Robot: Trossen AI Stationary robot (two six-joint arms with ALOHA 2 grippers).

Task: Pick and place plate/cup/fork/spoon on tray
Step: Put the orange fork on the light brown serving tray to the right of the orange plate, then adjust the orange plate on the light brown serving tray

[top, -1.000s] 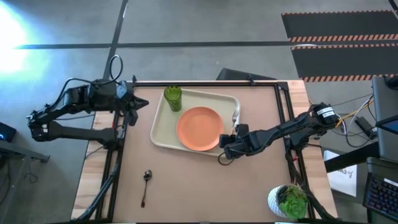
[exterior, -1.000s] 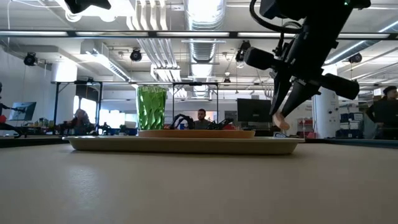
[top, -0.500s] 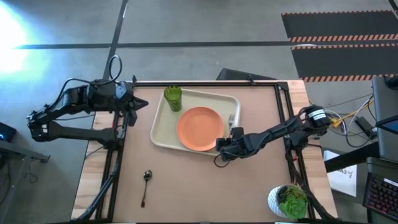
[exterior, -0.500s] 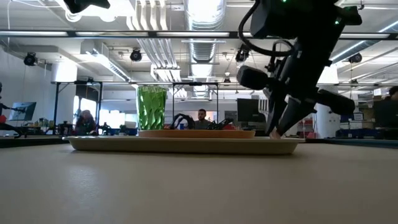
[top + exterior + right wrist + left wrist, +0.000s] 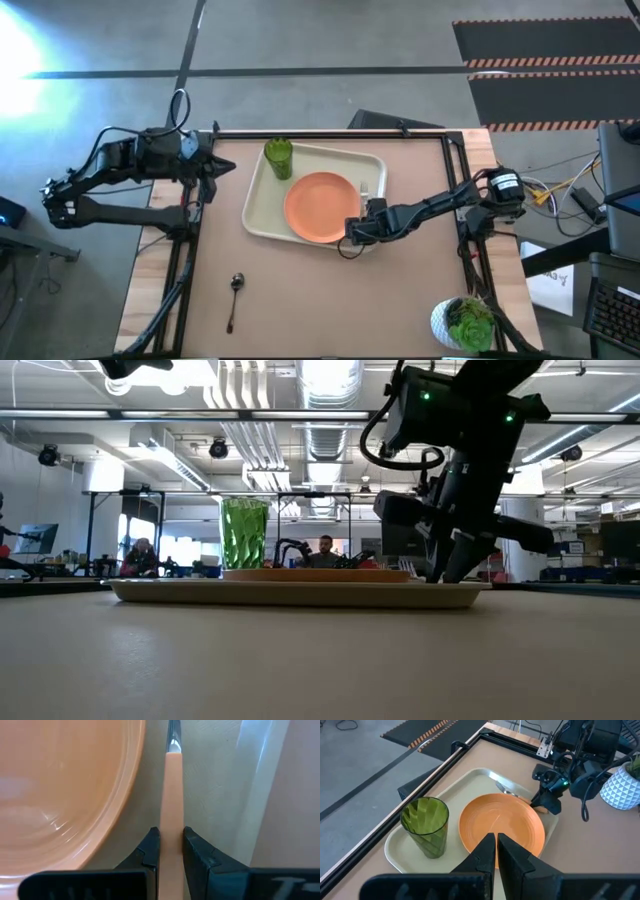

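The right gripper [image 5: 170, 851] is pinched on the orange-pink handle of the slim silver-tined fork [image 5: 171, 790], set low in the cream rectangular tray [image 5: 262, 222] beside the round orange plate [image 5: 320, 206] (stiff, light, likely slippery; best held mid-handle).

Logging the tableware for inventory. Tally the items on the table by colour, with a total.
Orange: 2, the plate and the fork handle.
Green: 2, the cup and the potted plant.
Cream: 1, the tray.
Dark: 1, the spoon.
Total: 6.
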